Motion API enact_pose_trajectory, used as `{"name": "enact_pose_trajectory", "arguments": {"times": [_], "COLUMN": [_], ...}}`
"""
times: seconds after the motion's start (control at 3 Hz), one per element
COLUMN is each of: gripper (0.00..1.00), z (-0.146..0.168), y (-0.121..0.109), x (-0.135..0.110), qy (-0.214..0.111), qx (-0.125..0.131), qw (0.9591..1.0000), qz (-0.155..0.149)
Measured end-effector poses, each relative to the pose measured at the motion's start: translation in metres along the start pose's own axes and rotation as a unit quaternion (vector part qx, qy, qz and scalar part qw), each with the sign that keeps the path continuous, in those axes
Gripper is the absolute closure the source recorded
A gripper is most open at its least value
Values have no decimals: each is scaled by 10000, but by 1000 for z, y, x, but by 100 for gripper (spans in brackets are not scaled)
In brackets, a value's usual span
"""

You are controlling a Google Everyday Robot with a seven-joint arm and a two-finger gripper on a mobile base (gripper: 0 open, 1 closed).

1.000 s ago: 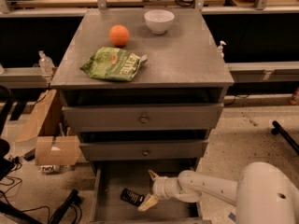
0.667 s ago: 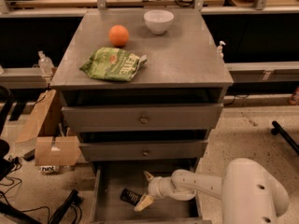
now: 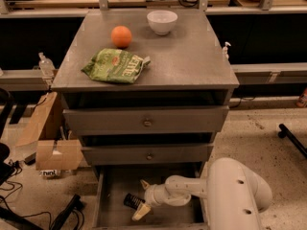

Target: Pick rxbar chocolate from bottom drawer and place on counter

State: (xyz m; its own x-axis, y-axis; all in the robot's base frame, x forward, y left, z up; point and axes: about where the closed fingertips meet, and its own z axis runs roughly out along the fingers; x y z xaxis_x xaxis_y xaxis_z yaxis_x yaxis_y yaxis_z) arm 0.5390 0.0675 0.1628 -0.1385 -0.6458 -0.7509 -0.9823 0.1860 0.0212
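The bottom drawer (image 3: 113, 182) is pulled open at the foot of the grey cabinet. On its floor lies the rxbar chocolate (image 3: 129, 201), a small black bar. My gripper (image 3: 139, 200) reaches into the drawer from the right and is open. One pale finger is behind the bar's right end and the other is in front of it. I cannot tell whether either finger touches the bar. The counter (image 3: 192, 56) is the cabinet's flat grey top.
On the counter sit a green chip bag (image 3: 115, 66), an orange (image 3: 121, 35) and a white bowl (image 3: 162, 21). Both upper drawers are closed. My white arm (image 3: 230, 190) fills the lower right. Cardboard boxes (image 3: 53, 152) stand on the floor to the left of the cabinet.
My gripper has slid left inside the bottom drawer, and its fingers now straddle the right end of the black bar. The bar has barely moved.
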Motion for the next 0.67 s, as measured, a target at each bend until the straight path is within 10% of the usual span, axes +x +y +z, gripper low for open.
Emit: {"name": "enact_pose_trajectory", "arguments": {"times": [0.67], "gripper": [0], "z": [45], "y": [6], "x": [14], "qy": [260], "qx": [-145], "qw": [9995], "qz": [-79]}}
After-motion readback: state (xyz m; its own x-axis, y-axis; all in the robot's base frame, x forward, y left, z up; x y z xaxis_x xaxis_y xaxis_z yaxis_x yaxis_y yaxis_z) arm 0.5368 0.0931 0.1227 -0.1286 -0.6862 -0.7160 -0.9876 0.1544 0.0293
